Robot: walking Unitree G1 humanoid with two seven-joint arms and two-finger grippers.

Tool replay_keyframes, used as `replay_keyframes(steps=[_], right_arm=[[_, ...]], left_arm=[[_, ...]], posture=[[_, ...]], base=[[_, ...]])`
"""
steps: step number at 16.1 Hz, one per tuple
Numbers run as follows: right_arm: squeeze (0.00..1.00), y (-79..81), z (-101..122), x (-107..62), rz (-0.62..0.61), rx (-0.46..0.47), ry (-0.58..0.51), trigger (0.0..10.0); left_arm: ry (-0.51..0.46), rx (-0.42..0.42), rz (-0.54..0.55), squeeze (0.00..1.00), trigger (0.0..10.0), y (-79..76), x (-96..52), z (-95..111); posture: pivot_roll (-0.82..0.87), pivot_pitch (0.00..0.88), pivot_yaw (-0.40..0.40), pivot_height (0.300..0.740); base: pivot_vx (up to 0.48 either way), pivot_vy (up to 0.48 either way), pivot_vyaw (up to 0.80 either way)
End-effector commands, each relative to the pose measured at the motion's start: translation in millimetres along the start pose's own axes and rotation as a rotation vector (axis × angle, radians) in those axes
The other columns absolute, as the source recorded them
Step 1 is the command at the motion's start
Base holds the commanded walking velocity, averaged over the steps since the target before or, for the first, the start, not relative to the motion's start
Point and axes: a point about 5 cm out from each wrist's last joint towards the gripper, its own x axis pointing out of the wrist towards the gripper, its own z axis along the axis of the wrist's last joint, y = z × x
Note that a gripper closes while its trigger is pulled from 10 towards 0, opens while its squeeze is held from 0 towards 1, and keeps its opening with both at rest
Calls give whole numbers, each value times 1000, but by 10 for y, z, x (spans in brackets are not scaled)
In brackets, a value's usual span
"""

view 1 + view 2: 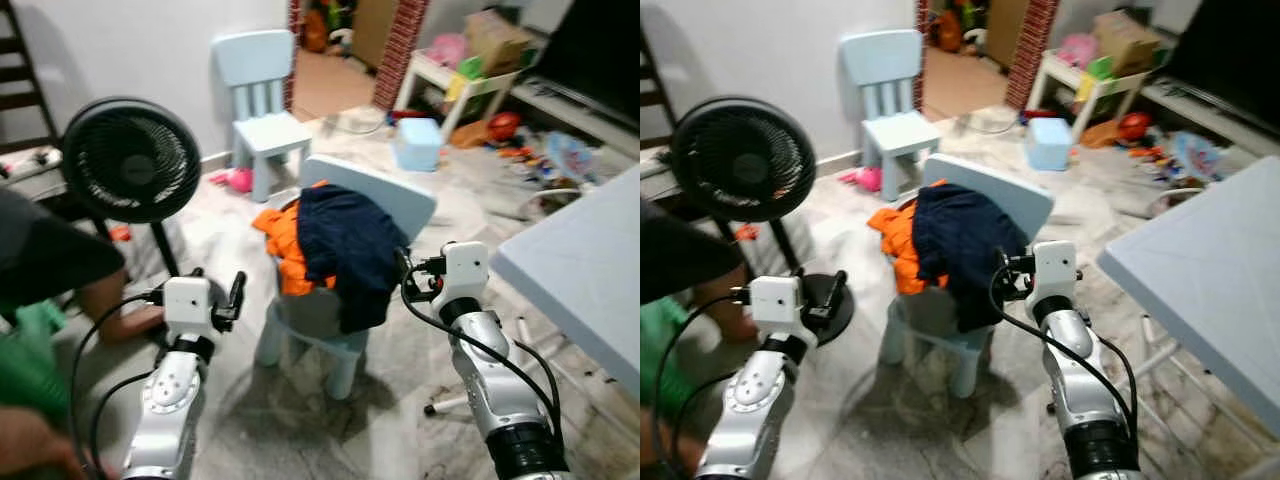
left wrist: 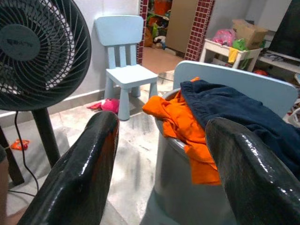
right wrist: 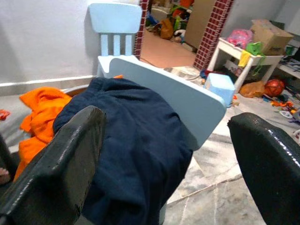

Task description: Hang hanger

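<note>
Now both open pincers, left [image 1: 236, 296] and right [image 1: 404, 270], flank the clothes-draped chair [image 1: 345, 250]

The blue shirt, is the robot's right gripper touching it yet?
Apart. The right wrist view shows the right gripper open, the dark blue garment lying beyond its fingers.

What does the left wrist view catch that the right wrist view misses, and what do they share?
Left wrist view alone: the black fan, beside the open left gripper.
Right wrist view alone: the pale blue stool and the red ball, past the open right gripper.
Both: the navy garment and orange garment piled on the near chair, and the far blue chair.
</note>
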Motion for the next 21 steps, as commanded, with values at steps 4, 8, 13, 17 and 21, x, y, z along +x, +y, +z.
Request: replay_keyframes(steps=[4, 8, 13, 17, 21], right_arm=[[0, -86, -27, -15, -26, -13, 16, 10000], [0, -58, -30, -19, -3, -15, 12, 10000], [0, 10, 22, -32, 71, -61, -15, 10000], [0, 21, 33, -35, 86, -63, -19, 10000], [0, 21, 52, -45, 99, -76, -23, 10000]], left_arm=[[-3, -15, -6, 0, 10000, -49, 26, 17], [4, -10, 56, 0, 10000, -1, 41, 15], [31, -116, 126, 0, 10000, 43, 40, 3], [48, -230, 154, 0, 10000, 54, 42, -3], [51, -305, 148, 0, 10000, -3, 47, 17]], posture=[[-29, 0, -88, 740], [-28, 0, -93, 740], [-27, 0, -104, 740], [-24, 0, -113, 740], [-30, 0, -116, 740]], base=[[0, 0, -800], [0, 0, -200], [0, 0, 160], [0, 0, 584], [0, 0, 100]])
